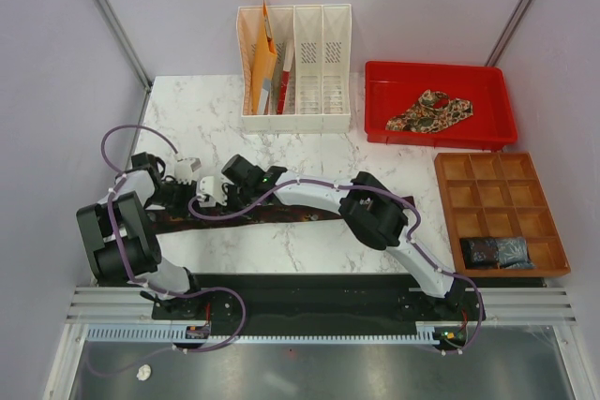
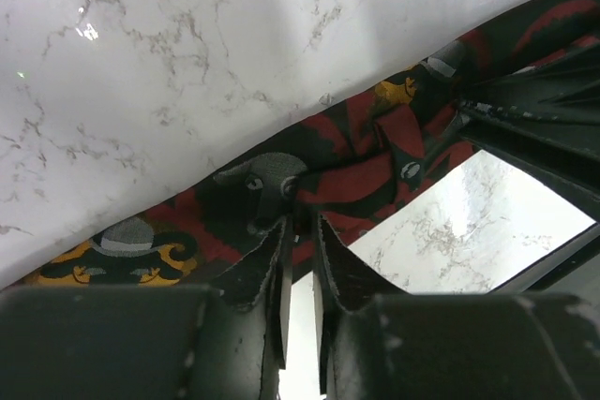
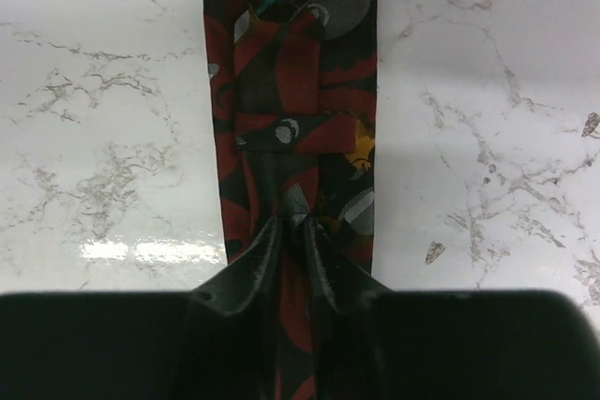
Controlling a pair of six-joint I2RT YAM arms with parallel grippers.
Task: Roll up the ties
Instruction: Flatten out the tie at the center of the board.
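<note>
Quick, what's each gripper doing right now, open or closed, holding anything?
Left gripper: closed, pinching the edge of the tie.
Right gripper: closed on the same tie.

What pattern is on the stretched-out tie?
Tie: black with red, grey and yellow motifs; best in right wrist view.

No legible writing, label, brand or number in any view. Only woven figures on the dark red-and-black tie (image 3: 291,128), none readable as letters or digits.
</note>
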